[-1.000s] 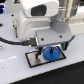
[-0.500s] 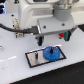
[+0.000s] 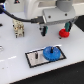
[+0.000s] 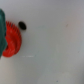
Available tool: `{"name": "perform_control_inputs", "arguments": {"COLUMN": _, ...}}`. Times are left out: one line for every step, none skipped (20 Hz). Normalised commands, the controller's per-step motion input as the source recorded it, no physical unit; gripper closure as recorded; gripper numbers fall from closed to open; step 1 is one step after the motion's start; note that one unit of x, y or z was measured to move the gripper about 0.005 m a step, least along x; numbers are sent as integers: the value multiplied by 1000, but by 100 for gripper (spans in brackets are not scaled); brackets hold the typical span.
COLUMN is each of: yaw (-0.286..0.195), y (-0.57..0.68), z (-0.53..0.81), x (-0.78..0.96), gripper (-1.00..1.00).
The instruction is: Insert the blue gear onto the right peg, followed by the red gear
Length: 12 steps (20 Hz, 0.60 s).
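Exterior view: the white plate (image 3: pixel 44 56) with its black edge lies flat on the white table (image 3: pixel 15 60). The blue gear (image 3: pixel 51 53) sits flat on the plate at the end toward the exterior view's right, covering that part of the plate; the right peg is visible through the gear's centre hole, so the gear is seated on the peg. A thin dark pin, the other peg (image 3: pixel 37 55), stands upright on the plate toward the exterior view's left, clear of the blue gear. The red gear (image 3: pixel 63 34) rests on the table behind the plate, toward the exterior view's right, well apart from the blue gear. The gripper (image 3: pixel 55 27) hangs above the table, its two dark fingers spread apart with nothing between them; one finger (image 3: pixel 66 26) is just above the red gear, and contact cannot be judged. Wrist view: the red gear (image 4: pixel 11 41) shows at the frame edge, toothed rim visible, lying on the white surface; a teal-green blurred shape (image 4: pixel 2 22) overlaps it at the edge, identity unclear. A small dark oval mark (image 4: pixel 22 24) sits on the table near the red gear.
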Motion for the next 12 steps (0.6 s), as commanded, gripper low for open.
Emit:
{"name": "perform_control_inputs", "arguments": {"yaw": 0, "y": 493, "z": 0, "x": -522, "gripper": -100}}
{"name": "perform_control_inputs", "arguments": {"yaw": 0, "y": 486, "z": -10, "x": -485, "gripper": -100}}
{"name": "perform_control_inputs", "arguments": {"yaw": 0, "y": 482, "z": -22, "x": -442, "gripper": -100}}
{"name": "perform_control_inputs", "arguments": {"yaw": 0, "y": 477, "z": -43, "x": -393, "gripper": -100}}
{"name": "perform_control_inputs", "arguments": {"yaw": 0, "y": 488, "z": -23, "x": -379, "gripper": -100}}
{"name": "perform_control_inputs", "arguments": {"yaw": 0, "y": 473, "z": -56, "x": -352, "gripper": -100}}
{"name": "perform_control_inputs", "arguments": {"yaw": 0, "y": 420, "z": -84, "x": -346, "gripper": -100}}
{"name": "perform_control_inputs", "arguments": {"yaw": 0, "y": 367, "z": -81, "x": -316, "gripper": -100}}
{"name": "perform_control_inputs", "arguments": {"yaw": 0, "y": 370, "z": -97, "x": -324, "gripper": -100}}
{"name": "perform_control_inputs", "arguments": {"yaw": 0, "y": 370, "z": -115, "x": -303, "gripper": -100}}
{"name": "perform_control_inputs", "arguments": {"yaw": 0, "y": 346, "z": -152, "x": -244, "gripper": -100}}
{"name": "perform_control_inputs", "arguments": {"yaw": 0, "y": 297, "z": -212, "x": -140, "gripper": -100}}
